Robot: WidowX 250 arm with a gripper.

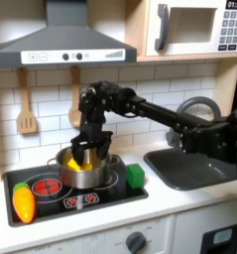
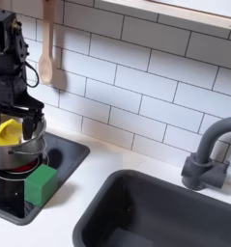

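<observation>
My gripper (image 1: 87, 151) hangs just over a silver pot (image 1: 102, 177) on the toy stove's black top (image 1: 110, 196). Its fingers stand apart, so it is open. A yellow object (image 1: 83, 171) lies inside the pot, right under the fingers. In the second exterior view the gripper (image 2: 15, 123) straddles the yellow object (image 2: 5, 131), which pokes up above the rim of the pot (image 2: 22, 152). I cannot tell whether the fingers touch it. A green block (image 1: 136, 176) sits on the stove beside the pot, to the first exterior view's right.
An orange toy vegetable (image 1: 24, 203) lies at the stove's front left in the first exterior view. The sink (image 1: 194, 169) and its faucet (image 2: 208, 154) are to the right. Wooden utensils (image 2: 47, 48) hang on the tiled wall. A range hood (image 1: 60, 45) overhangs the stove.
</observation>
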